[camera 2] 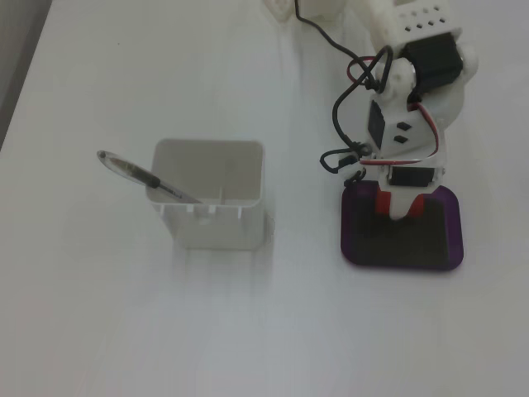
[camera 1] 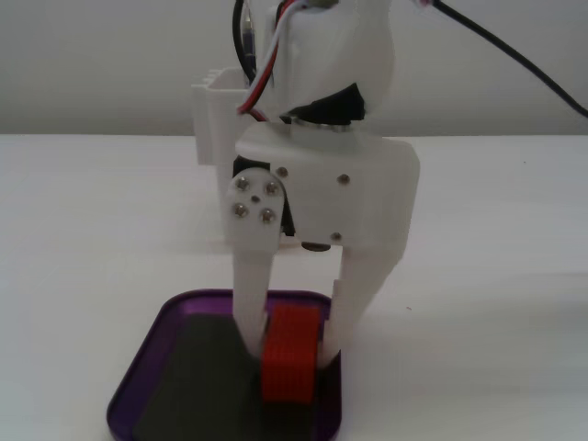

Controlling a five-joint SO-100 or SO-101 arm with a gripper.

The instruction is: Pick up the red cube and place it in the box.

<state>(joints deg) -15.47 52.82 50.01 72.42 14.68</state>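
Observation:
The red cube [camera 1: 292, 354] is a ribbed red-orange block held between my two white fingers. My gripper [camera 1: 289, 354] is shut on it, pointing down over the box [camera 1: 152, 354], a shallow purple tray with a dark bottom. The cube's lower end sits low inside the box, at or just above its floor; I cannot tell if it touches. In the other fixed view the gripper [camera 2: 402, 207] stands over the far part of the box [camera 2: 402, 252], and only small bits of the red cube [camera 2: 381, 203] show beside the fingers.
A tall white plastic container [camera 2: 213, 203] with a pen [camera 2: 145, 176] leaning in it stands to the left of the box. It shows behind the arm in the low fixed view [camera 1: 213, 115]. Black cables [camera 2: 351, 107] loop beside the arm.

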